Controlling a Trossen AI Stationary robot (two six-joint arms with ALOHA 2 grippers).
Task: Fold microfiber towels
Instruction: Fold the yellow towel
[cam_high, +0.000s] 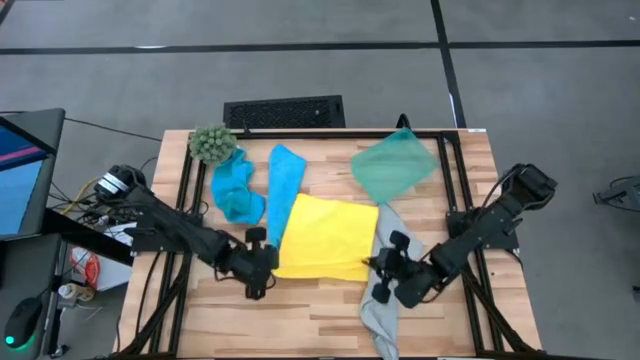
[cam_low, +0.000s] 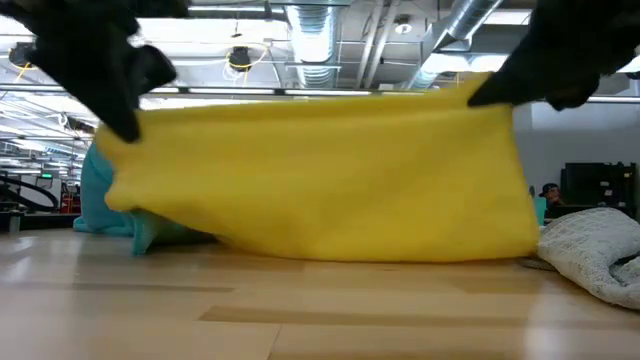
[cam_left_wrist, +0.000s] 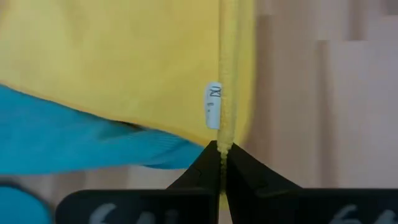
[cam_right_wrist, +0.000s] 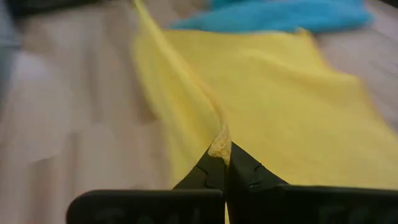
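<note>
The yellow towel (cam_high: 325, 237) lies mid-table, its near edge lifted and its far part on the wood. My left gripper (cam_high: 262, 258) is shut on its near left corner and my right gripper (cam_high: 385, 265) on its near right corner. In the low view the yellow towel (cam_low: 320, 180) hangs like a curtain between the two grippers. Two blue towels (cam_high: 237, 190) (cam_high: 283, 180) lie beyond it at the left. The pale grey towel (cam_high: 383, 295) lies bunched near the right gripper. My left gripper pinches the yellow towel's hemmed edge (cam_left_wrist: 222, 144) at the near left corner, between its two fingertips, beside a small white label. The corner is held above the table. The towel's far part rests on the wood. My right gripper pinches the yellow towel's near right corner (cam_right_wrist: 219, 148) between its two fingertips. The corner is lifted, and the top edge (cam_low: 320, 100) runs nearly straight across to the other gripper. The cloth slopes down from there to the table.
A translucent green cloth lies flat at the back right and a fuzzy green plant (cam_high: 212, 143) stands at the back left. Black frame rails (cam_high: 185, 190) run along both table sides. Bare wood (cam_high: 310, 310) lies toward the near edge.
</note>
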